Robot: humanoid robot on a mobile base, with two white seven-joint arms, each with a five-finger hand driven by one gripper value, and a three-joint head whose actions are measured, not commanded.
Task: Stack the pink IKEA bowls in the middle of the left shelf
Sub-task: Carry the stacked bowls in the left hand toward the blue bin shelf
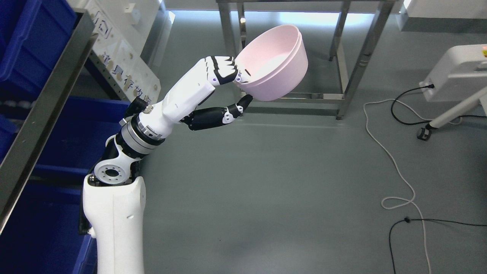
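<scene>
Two pink bowls [274, 62], nested one in the other, hang tilted in the air above the grey floor. My left hand [237, 89] is shut on their near rim: the fingers [224, 68] lie over the rim and the thumb [243, 103] presses the underside. The left arm rises from the bottom left of the head view. On the far left stands the metal shelf [42, 102], with blue bins [34, 42] on its levels. The bowls are well to the right of it. The right arm does not show.
A steel-legged table frame [342, 57] stands just behind the bowls. White and black cables [395, 167] trail over the floor at the right, near a white machine [456, 72]. A white printed board [121, 57] leans by the shelf.
</scene>
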